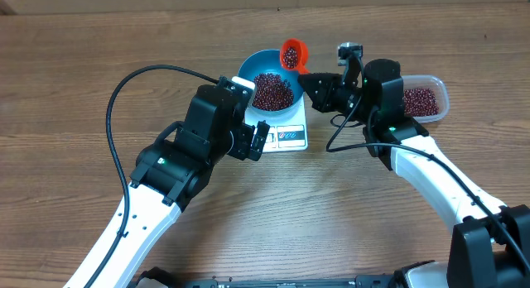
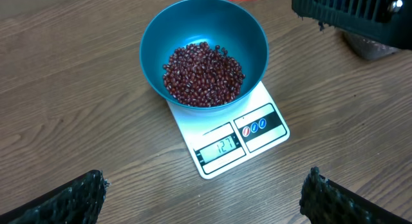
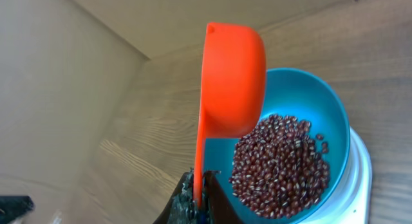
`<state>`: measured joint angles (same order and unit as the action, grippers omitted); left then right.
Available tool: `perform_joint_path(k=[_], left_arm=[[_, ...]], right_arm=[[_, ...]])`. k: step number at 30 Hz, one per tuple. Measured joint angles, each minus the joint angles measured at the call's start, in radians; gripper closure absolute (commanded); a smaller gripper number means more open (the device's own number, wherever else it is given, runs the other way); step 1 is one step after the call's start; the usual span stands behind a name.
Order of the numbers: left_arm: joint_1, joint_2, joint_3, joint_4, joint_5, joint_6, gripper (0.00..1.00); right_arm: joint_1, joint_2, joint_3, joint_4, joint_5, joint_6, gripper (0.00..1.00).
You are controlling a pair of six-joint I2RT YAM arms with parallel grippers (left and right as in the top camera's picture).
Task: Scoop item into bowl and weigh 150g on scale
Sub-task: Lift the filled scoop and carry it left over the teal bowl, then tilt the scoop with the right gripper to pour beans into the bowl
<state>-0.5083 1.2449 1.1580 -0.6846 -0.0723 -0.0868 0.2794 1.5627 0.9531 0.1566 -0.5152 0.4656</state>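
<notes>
L pincer (image 2: 201, 197) wide, scoop (image 3: 232, 76) over bowl (image 2: 193, 24) rim

place: robot lab | cues: wood-grain table (image 1: 74, 81), cabled white arm (image 1: 120, 226)

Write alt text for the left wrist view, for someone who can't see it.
A bright-blue bowl holding a heap of dark red-brown beans sits on a small white scale whose display appears to read 127, on a wooden table. The left hand is open, its dark fingertips framing the bottom corners, touching nothing.
</notes>
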Motion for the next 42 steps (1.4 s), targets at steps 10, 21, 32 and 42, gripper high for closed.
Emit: perform_joint_path(k=[10, 21, 32, 42], left_arm=[[0.000, 0.000, 0.000, 0.000, 0.000, 0.000, 0.00], [0.000, 0.000, 0.000, 0.000, 0.000, 0.000, 0.01], [0.000, 0.000, 0.000, 0.000, 0.000, 0.000, 0.01], [0.000, 0.000, 0.000, 0.000, 0.000, 0.000, 0.00]], right_arm=[[0.022, 0.000, 0.000, -0.017, 0.023, -0.428, 0.96], [0.022, 0.000, 0.000, -0.025, 0.024, -0.707, 0.96], [0.023, 0.000, 0.000, -0.038, 0.025, -0.780, 0.96], [0.022, 0.000, 0.000, -0.038, 0.025, -0.780, 0.96]])
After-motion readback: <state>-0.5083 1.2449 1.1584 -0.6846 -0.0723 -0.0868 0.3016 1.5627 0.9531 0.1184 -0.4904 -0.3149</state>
